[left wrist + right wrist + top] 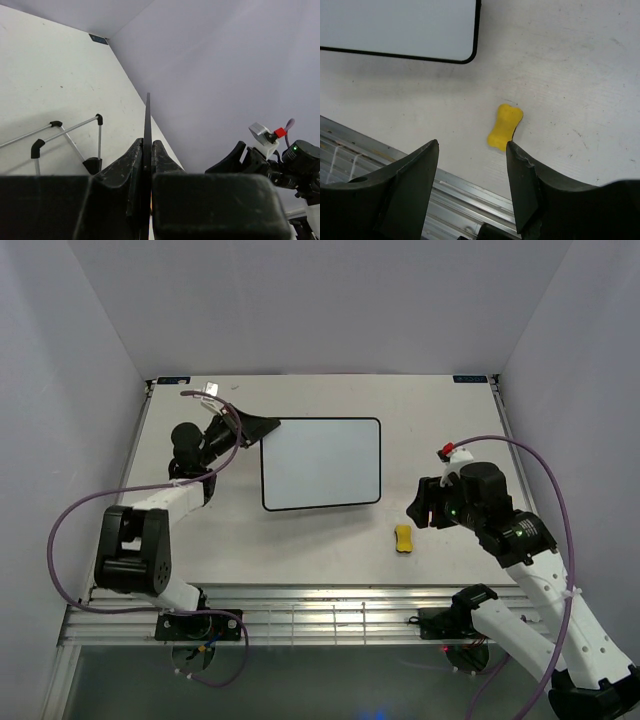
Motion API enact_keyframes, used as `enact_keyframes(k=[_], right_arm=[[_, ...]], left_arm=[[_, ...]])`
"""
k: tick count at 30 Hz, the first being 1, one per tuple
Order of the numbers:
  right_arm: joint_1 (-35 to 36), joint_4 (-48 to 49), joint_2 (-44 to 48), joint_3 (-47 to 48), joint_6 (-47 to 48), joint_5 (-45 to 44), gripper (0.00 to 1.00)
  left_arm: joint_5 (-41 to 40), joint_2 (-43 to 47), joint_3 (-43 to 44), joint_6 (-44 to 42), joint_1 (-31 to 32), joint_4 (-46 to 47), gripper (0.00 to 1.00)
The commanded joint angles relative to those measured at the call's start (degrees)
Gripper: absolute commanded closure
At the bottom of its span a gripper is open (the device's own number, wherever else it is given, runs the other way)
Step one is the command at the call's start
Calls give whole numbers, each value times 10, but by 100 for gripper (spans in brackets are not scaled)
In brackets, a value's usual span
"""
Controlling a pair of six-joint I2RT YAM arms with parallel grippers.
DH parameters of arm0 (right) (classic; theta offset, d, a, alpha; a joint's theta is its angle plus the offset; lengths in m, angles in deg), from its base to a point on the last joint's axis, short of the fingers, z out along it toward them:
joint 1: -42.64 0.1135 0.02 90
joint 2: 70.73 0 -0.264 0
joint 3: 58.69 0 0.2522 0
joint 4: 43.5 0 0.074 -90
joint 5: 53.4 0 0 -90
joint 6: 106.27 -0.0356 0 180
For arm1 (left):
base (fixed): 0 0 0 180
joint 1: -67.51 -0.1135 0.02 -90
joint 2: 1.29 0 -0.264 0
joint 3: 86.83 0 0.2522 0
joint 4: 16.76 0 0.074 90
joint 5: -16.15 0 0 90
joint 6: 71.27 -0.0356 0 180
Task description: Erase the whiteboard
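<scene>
The whiteboard (322,462) is blank white with a thin black frame. My left gripper (262,430) is shut on its left edge. In the left wrist view the board shows edge-on as a thin black line (147,117) between the closed fingers of that gripper (147,146). My right gripper (420,505) is open and empty, to the right of the board, just above the small yellow eraser (403,538) lying on the table. In the right wrist view the eraser (504,126) lies beyond the spread gripper (472,146), by the right finger, and the board's corner (400,25) is at the top left.
A thin wire stand with black feet (65,132) is attached to the back of the board in the left wrist view. The metal rail at the table's near edge (320,615) runs below the eraser. Purple-grey walls enclose the table on three sides.
</scene>
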Motion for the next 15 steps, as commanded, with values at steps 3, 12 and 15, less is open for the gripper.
enact_keyframes(k=[3,12,15], right_arm=[[-2,-24,-6,5,10,11,38],[-2,-24,-13,-8,15,24,38],[-2,-25,-6,-11,18,26,38]], left_arm=[[-11,-83,76,92,2,242,100],[52,-244,196,78,0,320,100],[97,-300,253,95,-6,355,100]])
